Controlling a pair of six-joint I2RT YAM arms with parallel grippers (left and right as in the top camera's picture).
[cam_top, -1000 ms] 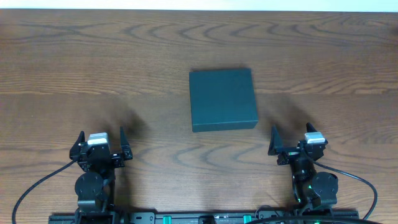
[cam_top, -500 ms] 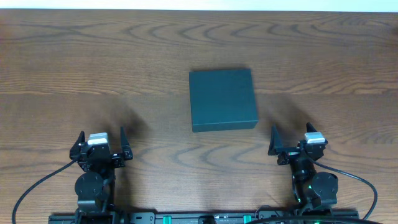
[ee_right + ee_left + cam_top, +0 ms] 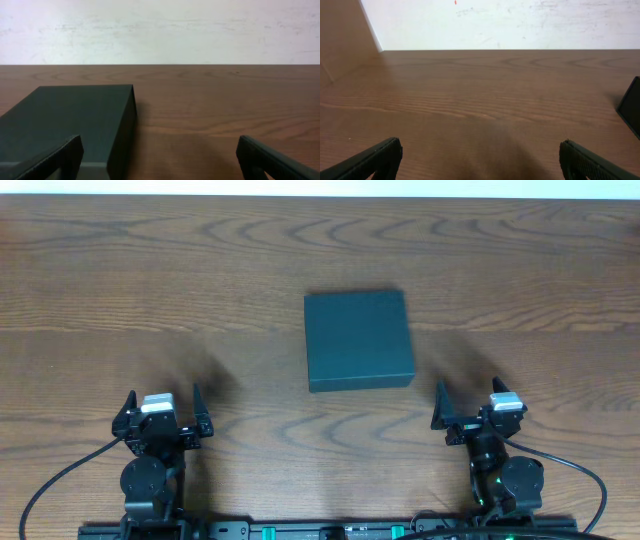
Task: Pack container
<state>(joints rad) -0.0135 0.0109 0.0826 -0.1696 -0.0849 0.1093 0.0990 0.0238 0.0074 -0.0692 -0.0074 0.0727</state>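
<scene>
The container is a dark teal-green square box with its lid shut, lying flat near the middle of the wooden table. It fills the left of the right wrist view, and its corner shows at the right edge of the left wrist view. My left gripper is open and empty near the front left edge, its fingers wide apart in the left wrist view. My right gripper is open and empty at the front right, just short of the box, also seen in its wrist view.
The wooden table runs to a white wall at the back. A rail with both arm bases lies along the front edge.
</scene>
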